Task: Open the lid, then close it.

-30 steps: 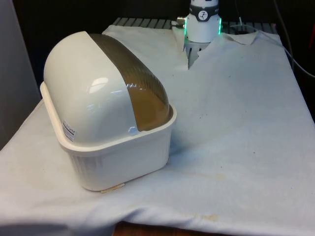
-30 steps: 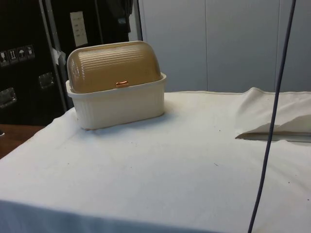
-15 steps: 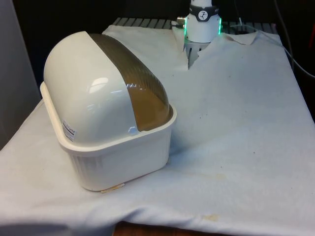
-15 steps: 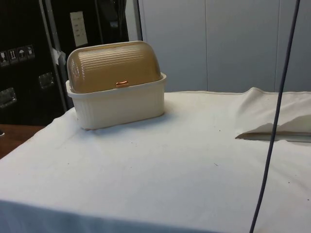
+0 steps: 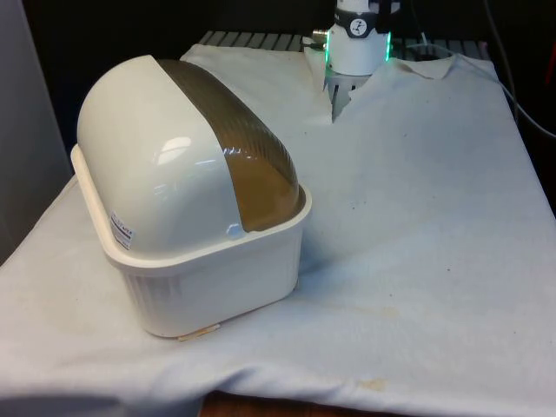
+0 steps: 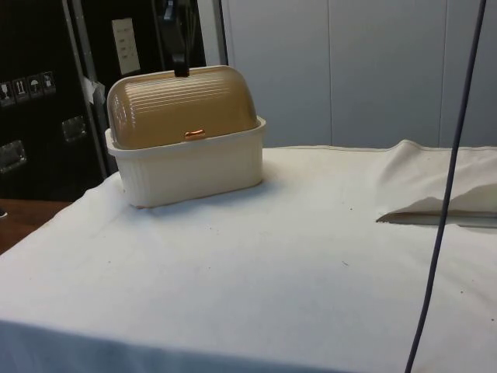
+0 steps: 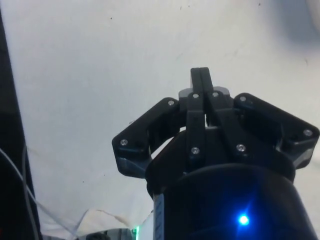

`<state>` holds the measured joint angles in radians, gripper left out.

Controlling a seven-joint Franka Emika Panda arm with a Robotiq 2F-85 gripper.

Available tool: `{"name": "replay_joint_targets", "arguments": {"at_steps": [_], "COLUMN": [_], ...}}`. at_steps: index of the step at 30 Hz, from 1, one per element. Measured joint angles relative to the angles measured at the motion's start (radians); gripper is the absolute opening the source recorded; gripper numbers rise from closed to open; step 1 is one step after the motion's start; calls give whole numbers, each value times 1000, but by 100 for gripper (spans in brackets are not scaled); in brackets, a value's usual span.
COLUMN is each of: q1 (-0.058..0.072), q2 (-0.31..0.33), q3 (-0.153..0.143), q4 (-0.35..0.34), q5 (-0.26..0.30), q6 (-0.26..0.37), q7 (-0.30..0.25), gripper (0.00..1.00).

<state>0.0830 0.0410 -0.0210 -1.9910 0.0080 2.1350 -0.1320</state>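
A cream bread box (image 5: 217, 278) stands on the white cloth at the front view's left, with one end turned to that camera. Its brown ribbed roll lid (image 5: 234, 130) is down and shut. In the side view the lid (image 6: 182, 105) curves over the cream base (image 6: 194, 167), and a small copper handle (image 6: 195, 134) sits at the lid's lower edge. My black gripper (image 6: 181, 70) hangs at the top of the side view, its tips level with the lid's crown. In the wrist view the gripper (image 7: 200, 75) is shut on nothing, over bare cloth.
The cloth lifts in a fold (image 6: 435, 206) on the far side from the bread box. A dark cable (image 6: 443, 210) hangs down across the side view. Open cloth lies between the box and the fold.
The gripper has come down into the top of the side view, over the bread box. The hanging cable has shifted slightly. The box and its lid have not moved.
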Motion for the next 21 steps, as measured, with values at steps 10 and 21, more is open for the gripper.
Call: {"name": "replay_joint_targets", "arguments": {"at_steps": [10, 21], "q1": [0, 1], "q2": [4, 7], "q3": [1, 3], "q4": [-31, -55], "q5": [-44, -110], "q6": [47, 82], "q7": [-36, -56], "gripper": [0, 0]}}
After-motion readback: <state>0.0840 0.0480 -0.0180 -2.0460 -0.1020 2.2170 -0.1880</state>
